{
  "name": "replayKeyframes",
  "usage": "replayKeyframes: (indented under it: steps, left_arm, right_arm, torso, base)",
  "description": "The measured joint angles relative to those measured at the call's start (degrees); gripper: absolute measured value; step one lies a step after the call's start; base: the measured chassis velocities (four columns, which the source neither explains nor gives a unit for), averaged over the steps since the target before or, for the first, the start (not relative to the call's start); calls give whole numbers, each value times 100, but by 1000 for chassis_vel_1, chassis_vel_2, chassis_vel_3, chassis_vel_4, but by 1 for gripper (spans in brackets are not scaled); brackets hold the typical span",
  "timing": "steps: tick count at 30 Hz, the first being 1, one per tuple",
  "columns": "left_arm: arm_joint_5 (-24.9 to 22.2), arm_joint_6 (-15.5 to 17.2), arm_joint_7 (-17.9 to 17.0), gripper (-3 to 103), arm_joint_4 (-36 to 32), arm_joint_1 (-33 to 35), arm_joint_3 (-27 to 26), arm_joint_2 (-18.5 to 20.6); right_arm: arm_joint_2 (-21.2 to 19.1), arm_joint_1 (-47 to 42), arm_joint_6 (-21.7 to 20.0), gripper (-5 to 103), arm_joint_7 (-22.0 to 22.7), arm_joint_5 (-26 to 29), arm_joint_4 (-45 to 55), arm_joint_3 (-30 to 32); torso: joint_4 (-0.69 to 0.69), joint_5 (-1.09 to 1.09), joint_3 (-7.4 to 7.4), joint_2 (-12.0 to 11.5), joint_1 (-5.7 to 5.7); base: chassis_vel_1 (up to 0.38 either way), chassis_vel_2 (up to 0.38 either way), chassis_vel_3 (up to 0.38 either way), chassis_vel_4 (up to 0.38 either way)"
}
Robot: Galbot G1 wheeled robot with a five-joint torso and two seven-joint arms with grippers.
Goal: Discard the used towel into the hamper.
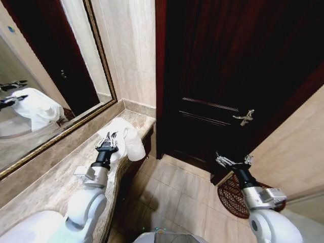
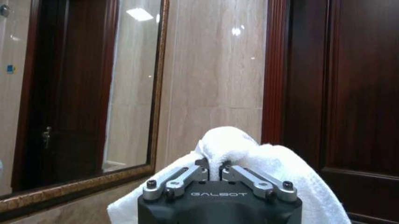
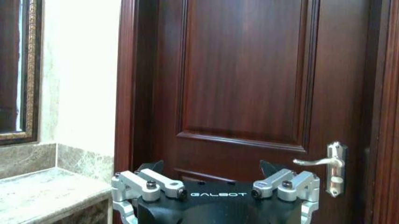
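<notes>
The white towel (image 1: 129, 140) lies bunched at the far end of the marble counter (image 1: 61, 174), one fold hanging over the counter's edge. My left gripper (image 1: 108, 140) is at its near side, shut on a fold of it. In the left wrist view the fingers (image 2: 187, 176) meet on the towel (image 2: 274, 168). The hamper (image 1: 229, 195), a reddish-brown open-weave basket, stands on the floor at the right, partly hidden by my right arm. My right gripper (image 1: 233, 161) hangs open in the air above it, facing the door, with nothing between its fingers (image 3: 148, 183).
A dark wooden door (image 1: 228, 76) with a metal lever handle (image 1: 244, 117) fills the wall ahead. A gold-framed mirror (image 1: 45, 91) runs above the counter. Beige floor tiles (image 1: 172, 192) lie between the counter and the hamper.
</notes>
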Motion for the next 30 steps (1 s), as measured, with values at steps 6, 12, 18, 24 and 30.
replayKeyframes:
  steps: [6,12,18,24,30]
  left_arm:
    - [14,-65,56,7,13,-10,-38,-82]
    - [53,-206,99,7,42,15,-83,-224]
    - [233,-292,229,7,114,-16,-22,-308]
    - [413,-425,289,7,339,-182,56,-368]
    - [402,-437,274,7,374,58,2,-521]
  right_arm:
    - [1,-5,0,100,0,7,5,2]
    - [7,45,1,100,37,6,-33,-4]
    - [147,55,42,100,42,-21,-147,-16]
    - [193,44,79,100,114,-60,-248,-5]
    - [344,-44,-160,100,387,-58,-2,159]
  torso:
    - [0,0,0,0,0]
    - [0,0,0,0,0]
    - [0,0,0,0,0]
    - [0,0,0,0,1]
    - [1,-1,0,0,0]
  base:
    - [9,-7,-5,6]
    - [0,0,0,0]
    - [0,0,0,0]
    - [0,0,0,0]
    - [0,0,0,0]
